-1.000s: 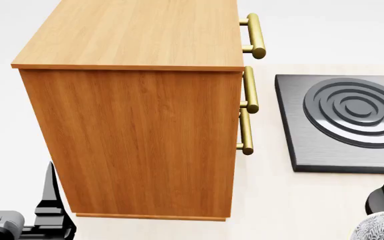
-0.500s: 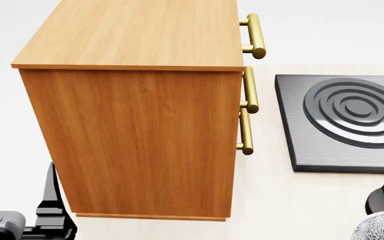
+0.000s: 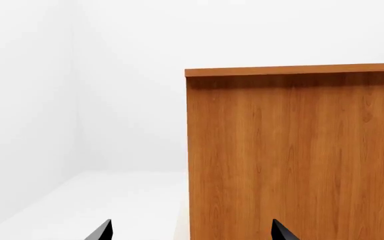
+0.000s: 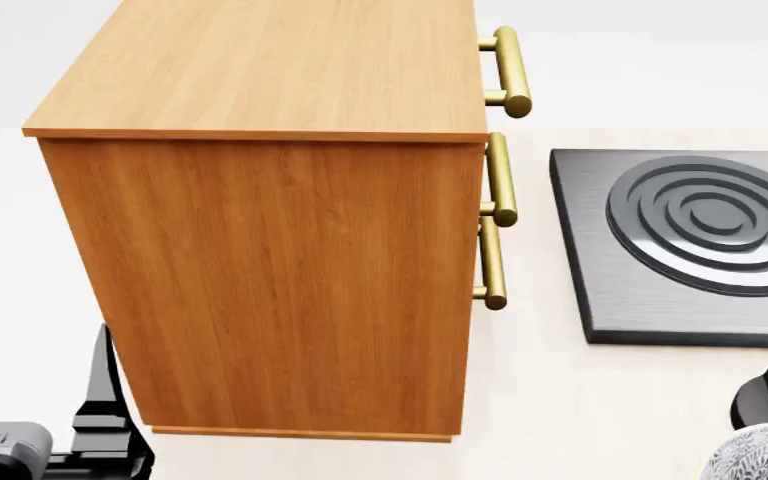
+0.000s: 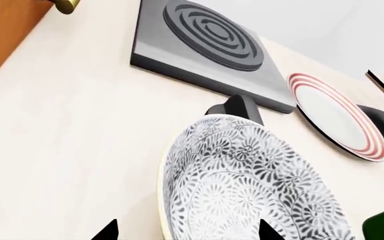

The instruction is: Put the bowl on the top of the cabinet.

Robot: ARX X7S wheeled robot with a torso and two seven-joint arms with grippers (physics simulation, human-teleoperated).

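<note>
While the left gripper (image 4: 91, 440) hung at the near left with its fingers (image 3: 100, 231) spread on nothing, bare white floor lay open to its left. One cabinet (image 4: 277, 250) stood just right of it, flat top unoccupied, three brass handles (image 4: 495, 180) facing right. Pale surface (image 4: 558, 400) ran between its base and one grey burner plate (image 4: 684, 245). One bowl (image 5: 245, 190) sat at the near right, the right gripper's (image 5: 185, 232) fingers spread at its rim. Nothing had shifted since earlier.
</note>
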